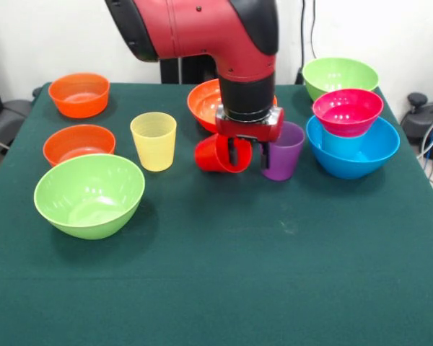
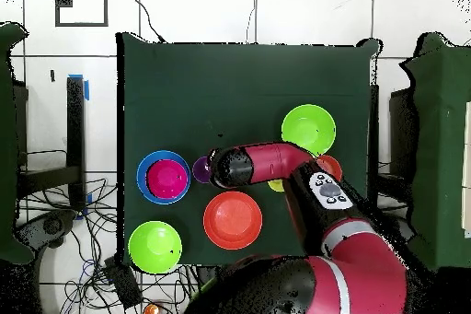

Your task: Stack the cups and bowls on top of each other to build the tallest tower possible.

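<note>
My gripper (image 1: 250,157) hangs low at mid-table, open. The red cup (image 1: 211,155) lies tipped on its side, mouth toward the fingers, its rim edge between them. The purple cup (image 1: 283,155) stands upright just right of the gripper, and the yellow cup (image 1: 154,140) stands to the left. At the right, a magenta bowl (image 1: 348,112) rests on a light blue cup (image 1: 339,143) inside the large blue bowl (image 1: 386,148). The wide orange bowl (image 1: 203,104) sits behind the gripper. In the overhead view the arm hides the gripper and the red cup.
Two small orange bowls (image 1: 79,94) (image 1: 78,143) sit at the far left, with a large lime green bowl (image 1: 90,194) in front of them. Another green bowl (image 1: 339,76) stands at the back right. Green cloth (image 1: 260,274) covers the table.
</note>
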`<state>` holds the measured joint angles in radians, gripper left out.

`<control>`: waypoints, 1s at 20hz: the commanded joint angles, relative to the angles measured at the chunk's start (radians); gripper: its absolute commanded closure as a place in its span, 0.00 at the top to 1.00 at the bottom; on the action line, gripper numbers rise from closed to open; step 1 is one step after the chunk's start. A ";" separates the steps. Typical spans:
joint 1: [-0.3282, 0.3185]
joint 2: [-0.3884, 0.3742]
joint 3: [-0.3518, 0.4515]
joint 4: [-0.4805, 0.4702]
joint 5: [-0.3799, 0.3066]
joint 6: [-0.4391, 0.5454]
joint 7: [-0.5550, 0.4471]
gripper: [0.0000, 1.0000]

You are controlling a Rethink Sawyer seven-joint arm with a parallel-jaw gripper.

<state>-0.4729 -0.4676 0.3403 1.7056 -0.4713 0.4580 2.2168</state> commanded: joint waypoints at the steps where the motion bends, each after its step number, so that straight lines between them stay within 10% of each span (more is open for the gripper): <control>1: 0.051 0.045 0.042 -0.014 -0.100 0.017 -0.131 1.00; 2: 0.071 0.041 0.016 -0.022 -0.102 0.031 -0.111 1.00; 3: 0.091 0.036 -0.009 -0.030 -0.104 0.045 -0.091 0.00; 20: 0.138 0.029 -0.091 -0.067 -0.097 0.060 -0.079 0.00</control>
<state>-0.3475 -0.4846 0.2558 1.6939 -0.5022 0.4574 2.2168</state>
